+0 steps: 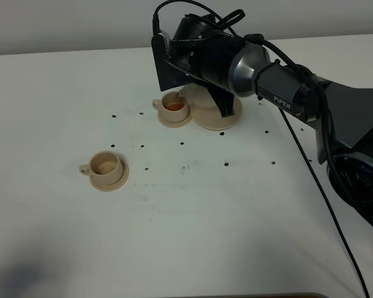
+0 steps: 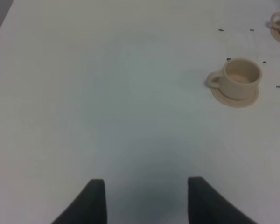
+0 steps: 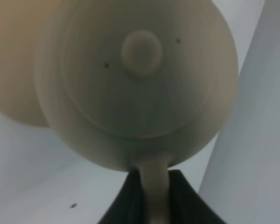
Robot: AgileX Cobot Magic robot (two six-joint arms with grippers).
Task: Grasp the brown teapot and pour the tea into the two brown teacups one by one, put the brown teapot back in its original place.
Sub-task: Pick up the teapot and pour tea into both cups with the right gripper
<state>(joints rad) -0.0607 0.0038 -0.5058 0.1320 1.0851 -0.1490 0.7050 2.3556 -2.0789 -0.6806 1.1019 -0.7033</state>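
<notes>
The brown teapot (image 3: pixel 141 70) fills the right wrist view, seen from above with its lid knob up. My right gripper (image 3: pixel 154 191) is shut on its loop handle. In the exterior view the right arm's wrist (image 1: pixel 202 53) hides the teapot, hanging over the wide saucer (image 1: pixel 216 119) at the back. One teacup (image 1: pixel 174 107) on its saucer stands just left of that wide saucer and holds dark tea. The other teacup (image 1: pixel 104 165) sits nearer the front left, also seen as the teacup (image 2: pixel 241 77) in the left wrist view. My left gripper (image 2: pixel 147 200) is open over bare table.
The white table (image 1: pixel 236 217) has small dark dots scattered across its middle. The right arm's forearm and cables (image 1: pixel 354 161) take up the right side. A blurred tan shape (image 3: pixel 14 65) lies behind the teapot in the right wrist view.
</notes>
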